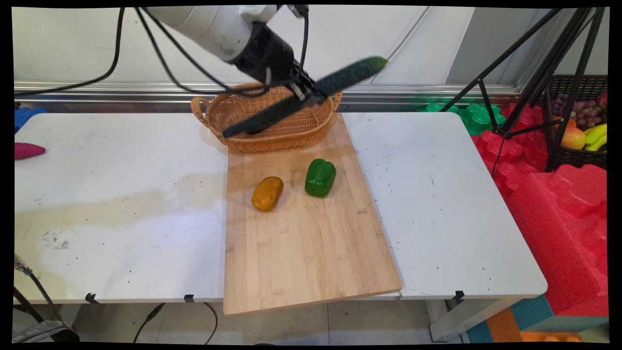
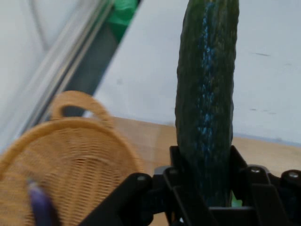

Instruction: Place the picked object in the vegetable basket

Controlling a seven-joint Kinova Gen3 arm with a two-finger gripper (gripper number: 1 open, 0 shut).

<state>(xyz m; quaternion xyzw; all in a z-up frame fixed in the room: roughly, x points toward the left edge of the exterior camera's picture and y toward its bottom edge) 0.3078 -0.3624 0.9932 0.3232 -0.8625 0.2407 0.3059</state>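
Note:
My gripper [image 1: 307,92] is shut on a long dark green cucumber [image 1: 301,98] and holds it in the air above the wicker basket [image 1: 243,141]. The cucumber slants from lower left to upper right across the basket's opening. In the hand view the cucumber [image 2: 205,94] runs straight up from between my fingers, with the basket [image 2: 70,165] below to the left. A purple thing [image 2: 40,205] lies inside the basket. On the wooden board [image 1: 301,253] lie a green bell pepper [image 1: 320,177] and a brown potato [image 1: 267,193], both well in front of the gripper.
A pink object [image 1: 26,150] lies at the table's left edge, with a blue one [image 1: 24,116] behind it. A black tripod [image 1: 534,73] and a crate of fruit [image 1: 583,121] stand to the right, beyond the table, above red foam [image 1: 559,204].

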